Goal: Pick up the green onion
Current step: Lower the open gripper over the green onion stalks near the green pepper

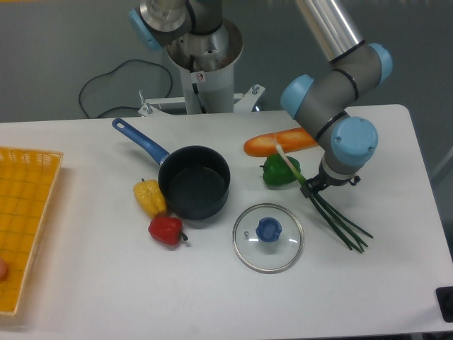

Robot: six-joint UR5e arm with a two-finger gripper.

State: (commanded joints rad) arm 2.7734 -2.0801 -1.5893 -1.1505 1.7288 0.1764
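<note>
The green onion lies slanted on the white table, its whitish end resting over the green bell pepper and its dark stalks fanning toward the lower right. My gripper points straight down over the onion's middle, under the blue wrist cap. Dark finger parts show on either side of the stalks, apart from each other, with nothing gripped. The stretch of onion under the wrist is hidden.
A green bell pepper and an orange carrot sit just left of the gripper. A glass lid lies in front, a dark pot to its left with yellow and red peppers. A yellow basket is at far left.
</note>
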